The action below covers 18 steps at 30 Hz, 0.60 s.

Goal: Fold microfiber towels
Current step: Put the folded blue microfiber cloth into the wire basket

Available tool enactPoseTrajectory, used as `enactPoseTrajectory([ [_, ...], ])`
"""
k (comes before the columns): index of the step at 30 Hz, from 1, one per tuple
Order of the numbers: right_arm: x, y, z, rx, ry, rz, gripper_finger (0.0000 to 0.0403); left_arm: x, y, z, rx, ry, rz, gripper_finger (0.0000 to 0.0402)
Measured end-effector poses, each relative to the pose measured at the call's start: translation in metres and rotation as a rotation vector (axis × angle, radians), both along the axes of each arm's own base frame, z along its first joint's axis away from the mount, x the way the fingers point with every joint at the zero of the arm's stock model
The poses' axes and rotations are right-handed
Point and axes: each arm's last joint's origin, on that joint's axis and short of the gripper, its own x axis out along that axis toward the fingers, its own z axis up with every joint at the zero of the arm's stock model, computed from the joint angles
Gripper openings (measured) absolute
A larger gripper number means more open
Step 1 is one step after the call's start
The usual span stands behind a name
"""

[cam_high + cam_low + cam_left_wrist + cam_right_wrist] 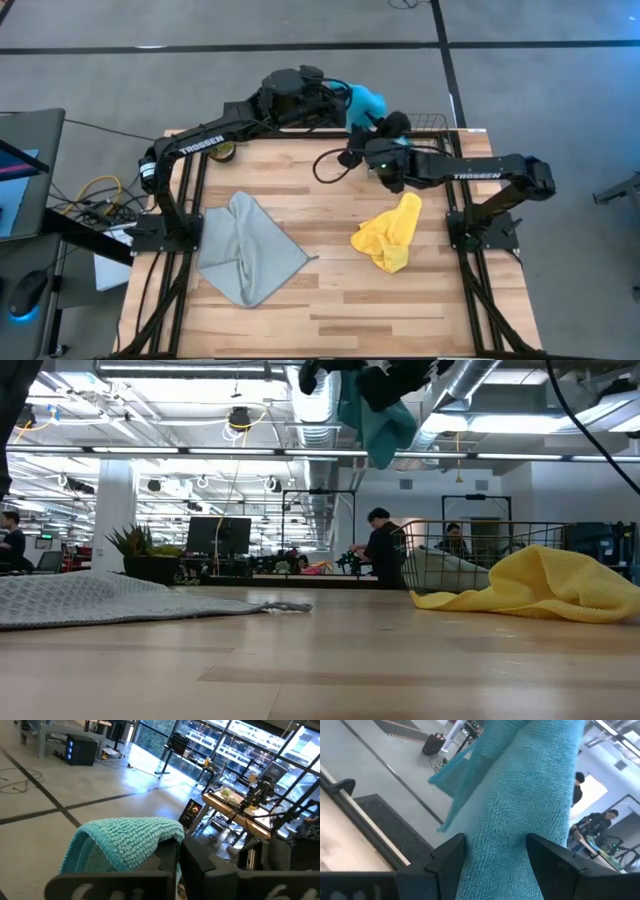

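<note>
The left arm holds the cyan towel [366, 101] aloft at the bench's [330, 290] far edge: left gripper [338, 98] clamped on it, right gripper part open around it. Next, spread it flat for folding.

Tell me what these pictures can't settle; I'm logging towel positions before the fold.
- Cyan towel: high view shows only a bunched tip; both arms cover the rest. Low view cuts it at the top edge.
- Left claw and right claw: the left grips the cyan towel, the right is part open around it.
- Basket: contents unclear in low view; yellow towel blocks part.
- Grey towel: underside folds hidden.
</note>
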Motion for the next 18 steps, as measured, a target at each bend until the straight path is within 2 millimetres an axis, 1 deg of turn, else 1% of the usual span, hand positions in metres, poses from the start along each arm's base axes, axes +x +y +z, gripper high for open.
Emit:
enactPoseTrajectory([
  [3, -0.003, -0.001, 0.006, -0.002, -0.040, -0.012, 0.0239, 0.000, -0.001, 0.000, 0.000, 0.000, -0.007, 0.0000],
  [6, -0.009, -0.001, 0.010, -0.001, -0.037, -0.010, 0.0239, 0.001, -0.001, 0.000, -0.002, 0.003, -0.014, 0.0000],
  [8, -0.015, 0.004, 0.017, -0.001, -0.058, 0.006, 0.0239, 0.000, -0.001, -0.001, -0.005, 0.010, -0.013, 0.0000],
  [10, -0.024, 0.010, 0.024, 0.003, -0.055, 0.035, 0.0239, -0.001, 0.001, -0.001, -0.007, 0.014, -0.009, 0.0000],
  [13, -0.039, 0.025, 0.031, 0.039, -0.050, 0.134, 0.0239, -0.001, 0.003, -0.002, -0.009, 0.015, -0.023, 0.0000],
  [18, -0.061, 0.048, 0.040, 0.185, -0.132, 0.333, 0.0239, -0.001, 0.003, -0.002, 0.002, 0.021, -0.054, 0.0000],
])
